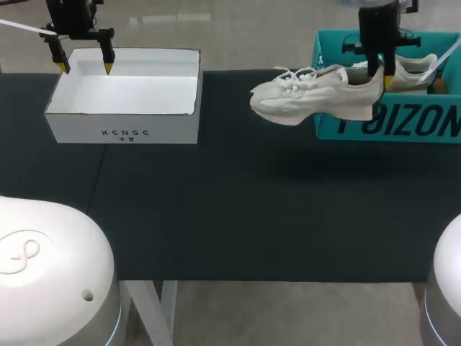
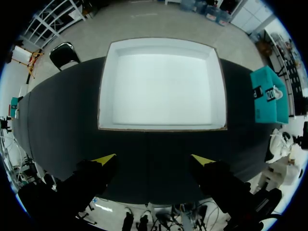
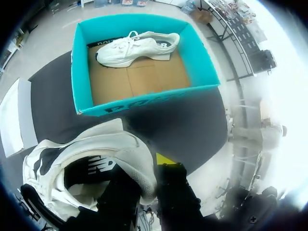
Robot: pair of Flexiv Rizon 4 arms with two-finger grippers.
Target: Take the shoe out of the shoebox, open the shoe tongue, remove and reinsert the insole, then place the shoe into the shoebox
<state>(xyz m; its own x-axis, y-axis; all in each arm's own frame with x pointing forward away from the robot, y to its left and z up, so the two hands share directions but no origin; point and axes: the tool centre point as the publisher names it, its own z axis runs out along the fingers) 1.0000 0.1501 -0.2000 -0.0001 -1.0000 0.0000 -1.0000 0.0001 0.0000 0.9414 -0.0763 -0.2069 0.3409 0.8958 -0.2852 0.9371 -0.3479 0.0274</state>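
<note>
A cream sneaker [image 1: 310, 95] hangs in the air in front of the teal shoebox [image 1: 389, 126], toe pointing left. My right gripper [image 1: 380, 78] is shut on its heel collar; in the right wrist view one yellow-tipped finger [image 3: 166, 161] stands outside the heel of the sneaker [image 3: 86, 168] and the other is hidden inside. A second cream shoe [image 3: 137, 47] lies in the teal shoebox [image 3: 82, 72] on its brown floor. My left gripper [image 1: 83, 66] hangs open above the far edge of the white box [image 1: 126, 108], its yellow fingertips [image 2: 106, 159] wide apart over the black table.
The white box [image 2: 163, 82] at the table's left is an empty open tray. The black tabletop [image 1: 245, 209] stretches between both boxes to the near edge. The bases of both arms fill the near corners.
</note>
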